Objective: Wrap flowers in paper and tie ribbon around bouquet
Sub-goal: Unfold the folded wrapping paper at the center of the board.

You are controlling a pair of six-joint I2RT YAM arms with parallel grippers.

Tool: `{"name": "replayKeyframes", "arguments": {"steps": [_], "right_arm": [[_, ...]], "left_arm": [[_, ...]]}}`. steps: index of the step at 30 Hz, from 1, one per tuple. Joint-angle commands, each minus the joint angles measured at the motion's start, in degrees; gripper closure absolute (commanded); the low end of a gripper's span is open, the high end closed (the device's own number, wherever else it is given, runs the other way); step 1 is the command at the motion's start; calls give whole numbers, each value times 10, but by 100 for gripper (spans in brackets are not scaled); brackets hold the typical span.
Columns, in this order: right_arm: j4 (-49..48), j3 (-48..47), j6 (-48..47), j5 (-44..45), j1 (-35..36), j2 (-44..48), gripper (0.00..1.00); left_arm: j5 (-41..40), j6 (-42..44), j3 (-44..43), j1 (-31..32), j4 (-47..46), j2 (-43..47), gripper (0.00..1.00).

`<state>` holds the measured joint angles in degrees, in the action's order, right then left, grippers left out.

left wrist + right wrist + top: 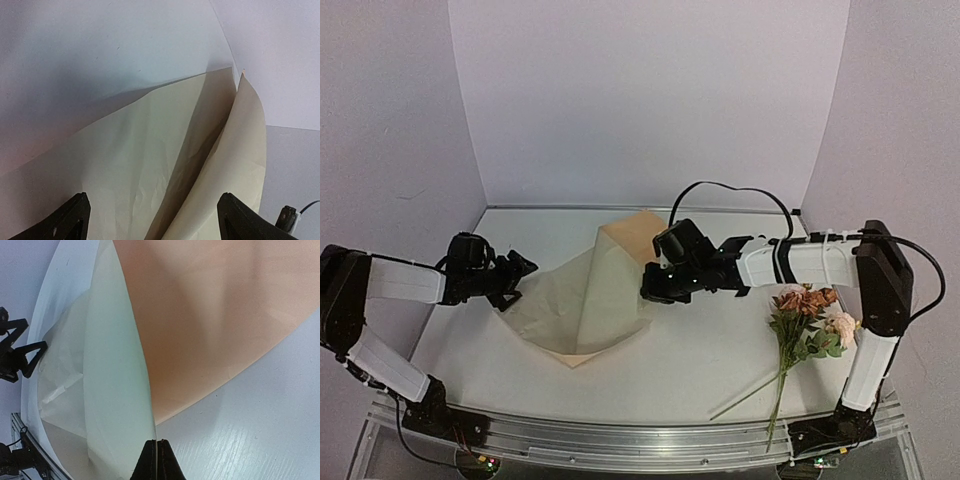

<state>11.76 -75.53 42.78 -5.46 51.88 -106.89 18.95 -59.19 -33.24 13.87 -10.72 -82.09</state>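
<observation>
Flowers [807, 320] lie on the counter [690, 365] beside the right arm's base, blooms away from the near edge and stems pointing toward it, well apart from the paper [582, 300]. Farther in, that paper sits mid-counter, partly folded, one flap standing up with its peach side showing at the back. At its left edge the left tool [518, 280] has its fingers [70, 220] spread wide with the sheet between them, gripping nothing. On the right edge, the right tool [157, 460] is pressed together, pinching the paper's raised fold.
</observation>
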Motion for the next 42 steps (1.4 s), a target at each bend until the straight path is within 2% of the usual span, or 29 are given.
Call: {"name": "replayKeyframes", "arguments": {"steps": [1,5,7,16,27,34,42], "right_arm": [[11,-19,7,54,17,27,100],[28,-34,4,71,31,27,100],[35,-40,0,75,38,31,100],[67,-49,-10,104,60,59,100],[114,-21,-13,203,120,130,100],[195,39,66,335,181,183,100],[257,115,166,386,203,222,100]], "left_arm": [[64,-93,11,-9,-149,-63,9],[95,-156,34,-14,-250,-135,9],[94,-168,38,-15,-267,-159,9],[13,-173,60,-14,-215,-166,9],[-64,-210,120,-14,-194,-125,9],[-73,-218,138,-14,-191,-116,9],[-90,-210,160,-14,-165,-74,8]]}}
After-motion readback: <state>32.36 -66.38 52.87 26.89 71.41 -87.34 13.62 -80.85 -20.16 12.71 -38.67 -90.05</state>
